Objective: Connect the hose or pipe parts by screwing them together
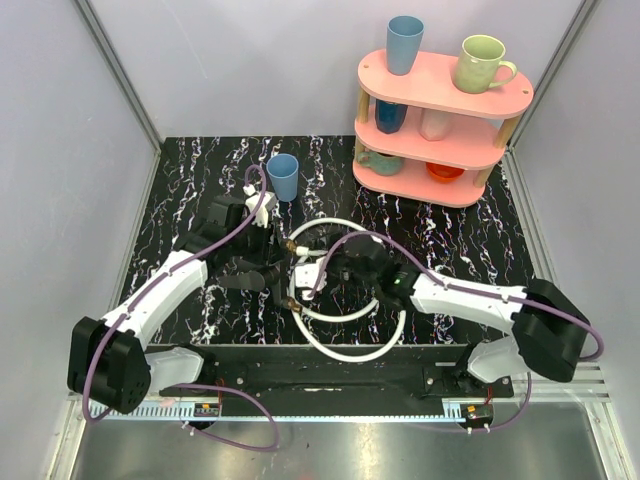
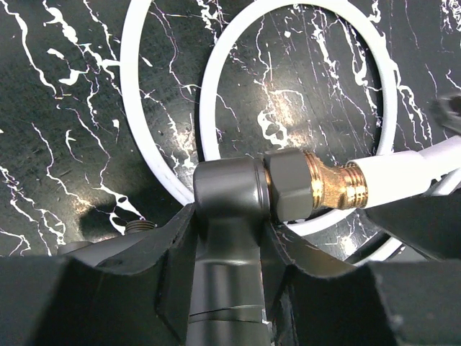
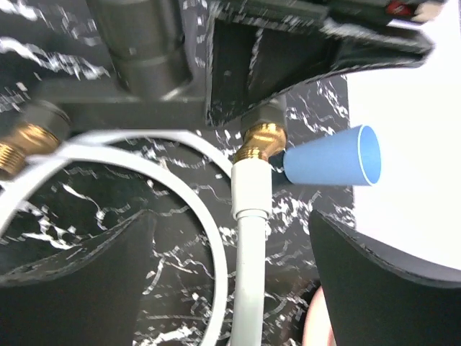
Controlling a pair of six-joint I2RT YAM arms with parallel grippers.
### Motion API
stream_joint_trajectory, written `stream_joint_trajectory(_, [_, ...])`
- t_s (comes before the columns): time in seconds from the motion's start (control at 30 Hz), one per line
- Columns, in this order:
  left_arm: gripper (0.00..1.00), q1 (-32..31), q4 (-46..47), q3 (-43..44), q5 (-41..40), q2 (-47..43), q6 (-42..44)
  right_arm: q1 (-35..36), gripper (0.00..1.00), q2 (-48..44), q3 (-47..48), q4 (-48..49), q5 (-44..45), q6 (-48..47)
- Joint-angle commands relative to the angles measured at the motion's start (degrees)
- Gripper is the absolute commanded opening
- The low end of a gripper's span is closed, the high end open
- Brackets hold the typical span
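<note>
In the left wrist view my left gripper (image 2: 227,216) is shut on a grey T-shaped pipe fitting (image 2: 227,189). A grey nut and brass fitting (image 2: 333,186) on the end of a white hose (image 2: 403,173) sit against its right port at a slight angle. My right gripper (image 3: 229,220) is open, and the same white hose (image 3: 252,267) runs up between its fingers untouched to a brass elbow (image 3: 261,142). From above, the left gripper (image 1: 268,258) and right gripper (image 1: 325,268) face each other over the white hose loops (image 1: 352,347).
A blue cup (image 1: 283,177) stands just behind the left gripper. A pink three-tier shelf (image 1: 445,100) holding several cups fills the back right. A second brass fitting (image 3: 20,146) shows at the left in the right wrist view. Grey walls enclose the black marbled table (image 1: 470,250).
</note>
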Motion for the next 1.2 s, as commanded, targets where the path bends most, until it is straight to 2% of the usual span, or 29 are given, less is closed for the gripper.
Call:
stream_joint_trajectory(0.0, [0.0,0.32,5.2,4.99,6.16,-1.01,-1.26,2.24,0.91,4.38,2.69,1.33,12.02,-13.96])
stream_joint_trajectory(0.17, [0.0,0.32,5.11,5.08,7.22,-0.66,-1.35,4.17,0.81,8.59,3.05,6.07,16.87,-16.86])
stream_joint_trajectory(0.23, [0.0,0.32,5.2,5.17,7.48,-0.48,-1.52,4.61,0.71,9.48,3.75,6.77,17.22,-16.43])
stream_joint_trajectory(0.27, [0.0,0.32,5.11,5.08,7.57,-0.48,-1.52,4.61,0.63,10.35,4.01,6.95,17.31,-16.08])
stream_joint_trajectory(0.3, [0.0,0.32,5.11,5.08,7.83,-0.22,-1.61,4.7,0.44,10.8,4.36,6.87,17.31,-15.64])
stream_joint_trajectory(0.4, [0.0,0.4,4.67,5.34,8.19,0.22,-1.87,5.05,0.07,13.34,8.56,3.19,18.19,-11.26])
stream_joint_trajectory(0.43, [0.0,0.41,4.67,5.35,8.19,0.31,-2.05,5.14,0.02,14.05,9.72,0.83,18.54,-7.41])
stream_joint_trajectory(0.57, [0.0,0.41,6.24,4.64,9.42,-0.48,-2.58,5.05,0.0,18.6,16.3,-5.86,19.6,4.38])
stream_joint_trajectory(0.63, [0.0,0.41,7.73,3.94,8.81,-1.62,-2.84,4.35,0.0,20.81,20.7,-10.85,16.37,12.26])
stream_joint_trajectory(0.67, [0.0,0.41,8.09,3.68,8.28,-2.32,-3.02,3.83,0.0,21.25,21.76,-12.02,13.74,15.1])
stream_joint_trajectory(0.7, [0.0,0.41,8.53,3.33,7.93,-2.59,-3.19,2.34,0.0,21.43,23.6,-13.94,6.23,17.74])
stream_joint_trajectory(0.8, [0.0,0.23,8.54,2.97,7.57,-2.59,-2.67,0.23,0.0,22.22,27.37,-17.2,-5.67,27.5])
stream_joint_trajectory(0.87, [0.0,0.23,8.88,2.8,6.78,-3.2,-2.4,-1.44,0.0,23.63,29.93,-18.97,-10.43,35.75])
stream_joint_trajectory(0.9, [0.0,0.23,9.5,2.62,6.61,-3.64,-2.4,-4.41,0.0,24.33,32.47,-19.76,-18.03,39.26])
stream_joint_trajectory(1.03, [0.0,0.14,13.88,0.17,5.38,-6.98,-2.58,-10.48,0.0,28.45,34.25,-13.9,-36.61,60.32])
stream_joint_trajectory(1.1, [0.0,0.14,15.39,-0.89,4.24,-9.26,-2.58,-11.64,0.0,28.56,31.11,-3.75,-41.72,65.99])
stream_joint_trajectory(1.17, [0.0,0.14,16.88,-1.77,3.18,-10.76,-2.4,-12.08,0.0,27.77,29.25,-1.05,-41.14,69.88])
